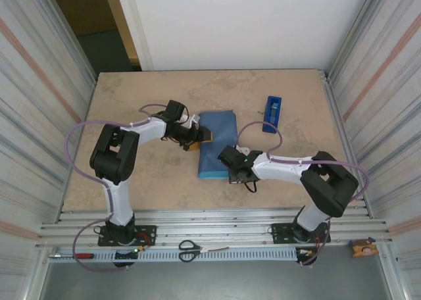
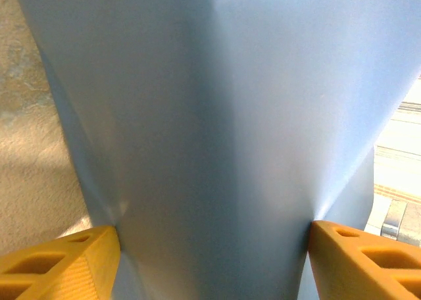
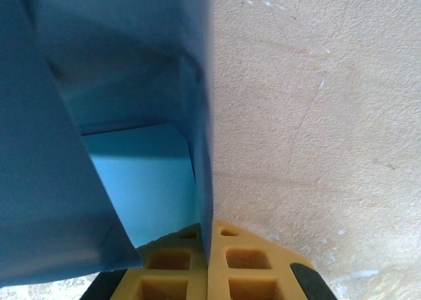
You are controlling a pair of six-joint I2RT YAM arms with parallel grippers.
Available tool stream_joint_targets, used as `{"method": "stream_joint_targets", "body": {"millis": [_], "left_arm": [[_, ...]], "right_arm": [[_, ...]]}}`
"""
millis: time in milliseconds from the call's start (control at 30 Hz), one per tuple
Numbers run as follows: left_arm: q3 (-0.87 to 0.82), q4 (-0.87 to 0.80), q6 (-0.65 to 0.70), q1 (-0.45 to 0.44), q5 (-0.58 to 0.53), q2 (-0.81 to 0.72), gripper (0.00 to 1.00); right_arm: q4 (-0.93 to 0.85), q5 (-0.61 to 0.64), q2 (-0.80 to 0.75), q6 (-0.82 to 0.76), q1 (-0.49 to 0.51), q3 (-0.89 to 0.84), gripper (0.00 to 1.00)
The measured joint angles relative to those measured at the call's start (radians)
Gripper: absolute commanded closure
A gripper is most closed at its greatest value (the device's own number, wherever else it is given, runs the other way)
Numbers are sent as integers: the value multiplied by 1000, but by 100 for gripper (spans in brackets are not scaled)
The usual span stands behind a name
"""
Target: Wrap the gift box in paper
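R gripper [image 3: 207,264] is pinching the paper [image 1: 220,139] edge mid table [image 1: 164,185], L gripper [image 2: 214,260] is clamping the folded bundle, gift box prob hidden inside. Tugging too hard = paper tearing or unfolding

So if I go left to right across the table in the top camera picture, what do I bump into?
You'd meet the left arm's black elbow → left gripper → the paper → blue tape dispenser → right arm's black elbow.
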Motion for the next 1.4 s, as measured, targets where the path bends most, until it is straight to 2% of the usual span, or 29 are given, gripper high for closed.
{"method": "stream_joint_targets", "body": {"millis": [133, 200, 300, 400, 533, 667, 767, 967, 1033, 1233, 1400], "left_arm": [[0, 0, 0, 0, 0, 0, 25], [0, 0, 0, 0, 0, 0, 25], [0, 0, 0, 0, 0, 0, 25], [0, 0, 0, 0, 0, 0, 25], [0, 0, 0, 0, 0, 0, 25], [0, 0, 0, 0, 0, 0, 25], [1, -3, 3, 0, 0, 0, 24], [13, -20, 11, 0, -1, 4, 23], [24, -35, 16, 0, -1, 8, 23], [56, -82, 29, 2, -3, 19, 19], [80, -111, 39, 4, -9, 19, 12]], "right_arm": [[-3, 6, -34, -2, 9, -21, 78], [-25, 8, -93, -3, 18, -49, 69], [-69, 15, -241, -10, 26, -91, 56], [-117, 13, -421, -37, 14, -119, 50], [-146, -24, -622, -103, -85, -126, 37], [-98, -198, -693, -175, -289, -127, 20], [-37, -351, -575, -204, -419, -94, 11], [47, -515, -153, -207, -438, 120, 1], [71, -533, -68, -204, -438, 165, 0], [114, -575, 79, -196, -444, 226, 1], [134, -610, 129, -192, -451, 236, 7]]}}
